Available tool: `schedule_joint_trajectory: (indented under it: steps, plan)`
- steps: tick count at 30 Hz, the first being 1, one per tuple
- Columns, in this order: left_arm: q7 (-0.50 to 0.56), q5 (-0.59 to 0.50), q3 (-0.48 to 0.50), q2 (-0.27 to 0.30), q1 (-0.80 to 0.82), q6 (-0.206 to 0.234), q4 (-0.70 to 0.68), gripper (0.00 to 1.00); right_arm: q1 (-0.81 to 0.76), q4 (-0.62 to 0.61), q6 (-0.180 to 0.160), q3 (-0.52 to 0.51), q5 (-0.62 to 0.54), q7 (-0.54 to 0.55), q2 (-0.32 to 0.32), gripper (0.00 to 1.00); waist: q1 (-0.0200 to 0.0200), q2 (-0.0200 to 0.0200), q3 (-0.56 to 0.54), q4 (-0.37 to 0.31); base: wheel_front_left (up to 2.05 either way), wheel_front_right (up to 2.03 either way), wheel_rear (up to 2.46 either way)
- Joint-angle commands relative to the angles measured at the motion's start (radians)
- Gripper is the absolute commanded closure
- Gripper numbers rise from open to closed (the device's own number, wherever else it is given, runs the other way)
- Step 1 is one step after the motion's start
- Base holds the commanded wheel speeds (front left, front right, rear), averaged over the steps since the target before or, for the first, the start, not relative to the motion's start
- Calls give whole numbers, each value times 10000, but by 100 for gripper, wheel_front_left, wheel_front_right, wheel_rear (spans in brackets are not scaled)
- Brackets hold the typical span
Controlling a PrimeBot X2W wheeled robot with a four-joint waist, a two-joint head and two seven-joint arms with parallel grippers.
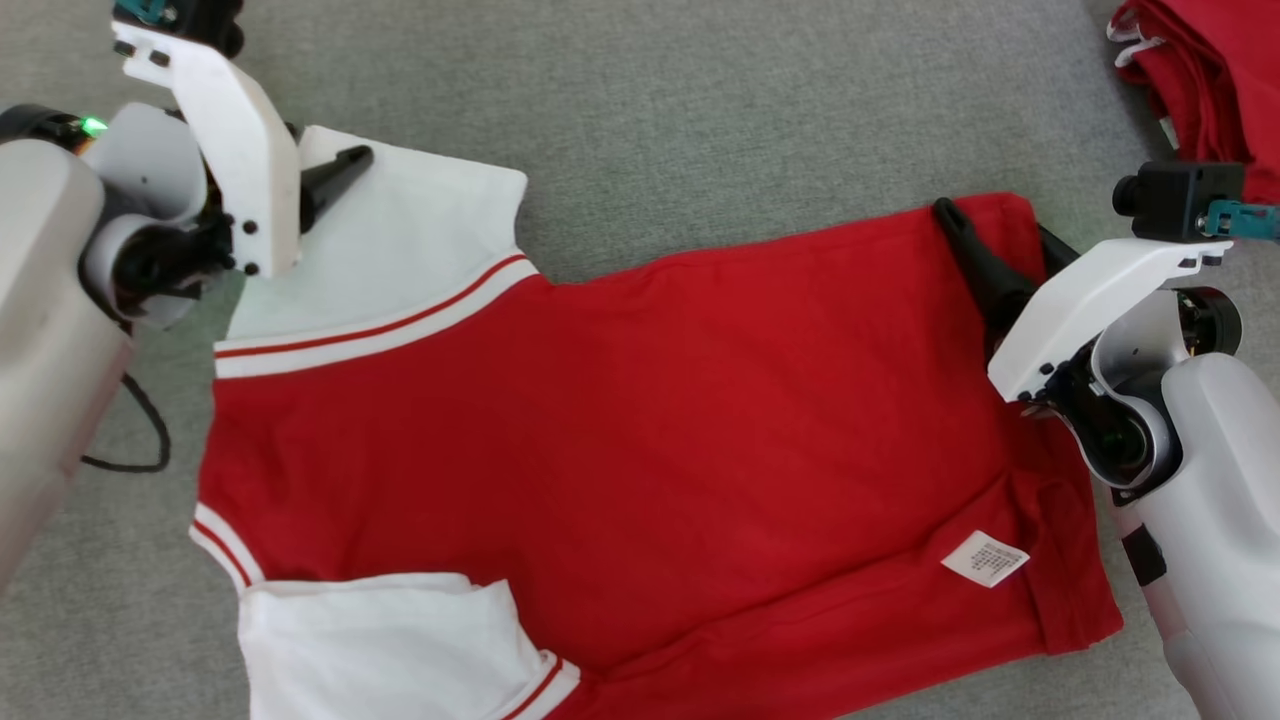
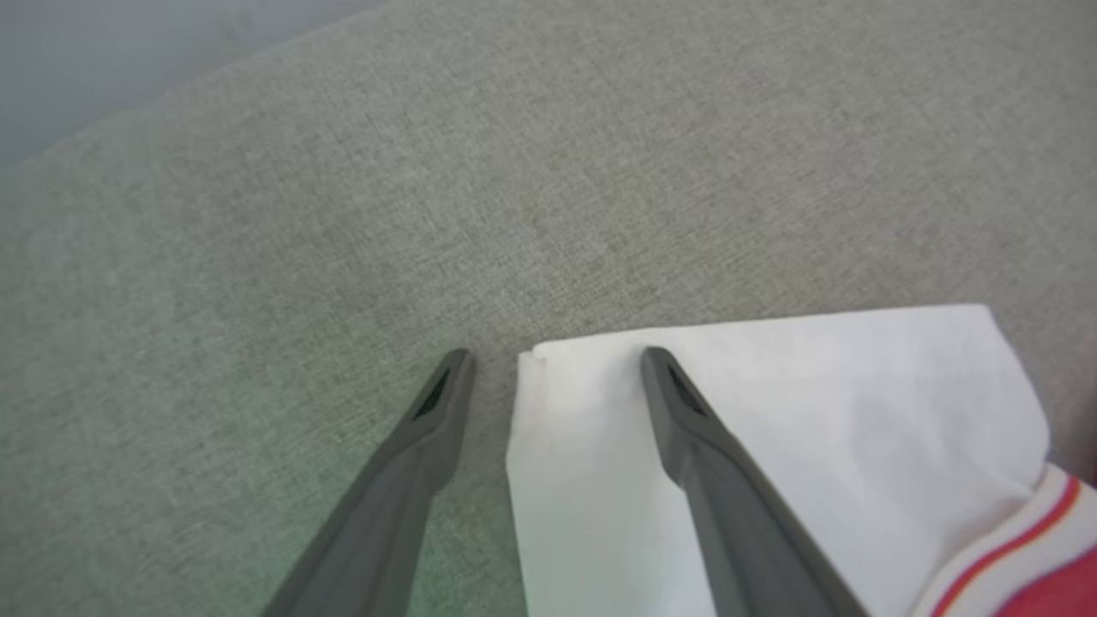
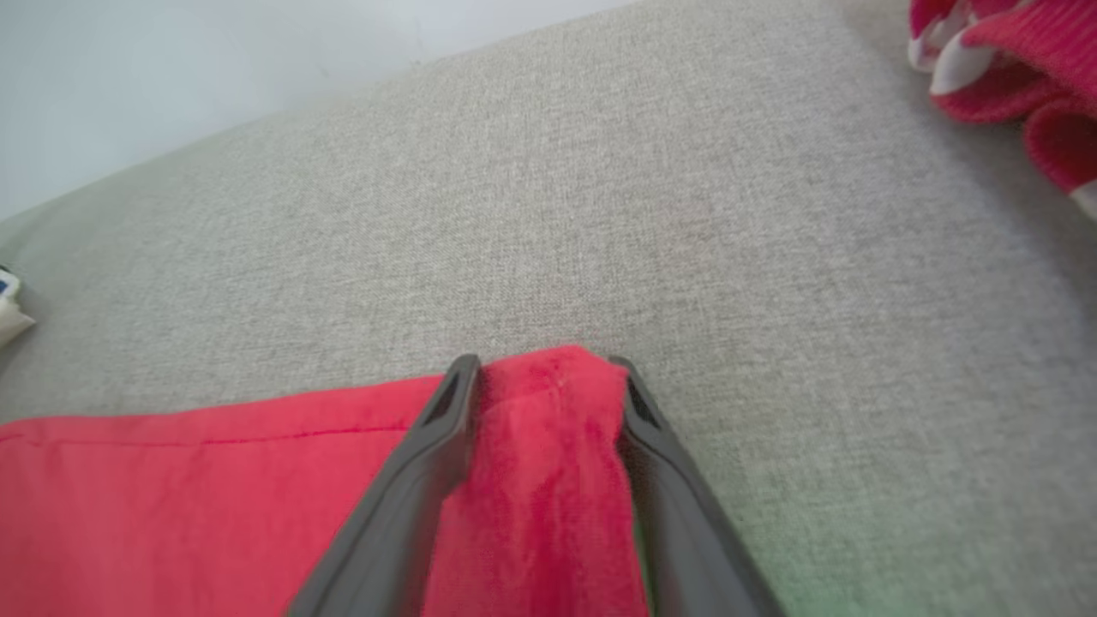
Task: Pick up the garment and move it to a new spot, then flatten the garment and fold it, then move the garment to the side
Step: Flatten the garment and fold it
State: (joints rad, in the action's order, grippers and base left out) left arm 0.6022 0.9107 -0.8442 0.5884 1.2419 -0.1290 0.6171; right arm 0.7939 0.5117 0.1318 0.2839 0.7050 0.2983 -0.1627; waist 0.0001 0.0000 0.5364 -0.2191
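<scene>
The garment (image 1: 650, 420), a red shirt with white sleeves and striped trim, lies spread across a grey cloth surface (image 1: 700, 120), hem toward the robot's right and a white care label (image 1: 985, 558) showing near that hem. Its far sleeve (image 2: 814, 428) lies flat on the surface, while the near sleeve (image 1: 380, 640) is folded in over the red body. The left gripper (image 2: 557, 356) sits at the far sleeve's corner with its fingers spread apart, one over the white cloth and the other over bare surface, the sleeve's edge between them. The right gripper (image 3: 544, 364) is at the hem's far corner, both fingers touching a bunched ridge of red cloth between them; whether they truly clamp it I cannot tell. Beyond the hem, well apart, a heap of red and white clothing (image 1: 1200, 70) sits at the surface's far right. A black cable (image 1: 140, 430) loops beside the left arm
</scene>
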Motion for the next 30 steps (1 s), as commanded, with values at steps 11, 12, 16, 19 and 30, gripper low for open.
schedule_joint_trajectory:
  steps: [11, 12, 16, 19, 30]
  plan:
    - [748, 766, -789, 504, 134, -21, -59, 100, 16, 125, -26, 634, 561, -395, -387, 100, -1, 0, 2, -123, 0, 0, 0]
    - [590, 706, -782, 534, 207, -8, -25, 100, 61, 163, -26, 593, 589, -534, -413, 100, -1, 0, -10, -104, 0, 0, 0]
    - [41, 614, -812, 511, 377, -5, 175, 100, 269, 426, -27, 422, 567, -1188, -417, 100, -1, 0, -127, -9, 0, 0, 0]
    - [-319, 614, -892, 468, 428, -5, 249, 100, 281, 704, -27, 259, 534, -1684, -386, 100, -1, 0, -318, 100, 0, 0, 0]
    - [-700, 1280, -1389, 302, -31, -6, 144, 100, -95, 1707, -27, 200, 647, -2416, -398, 100, -1, 0, -1433, 630, 0, 0, 0]
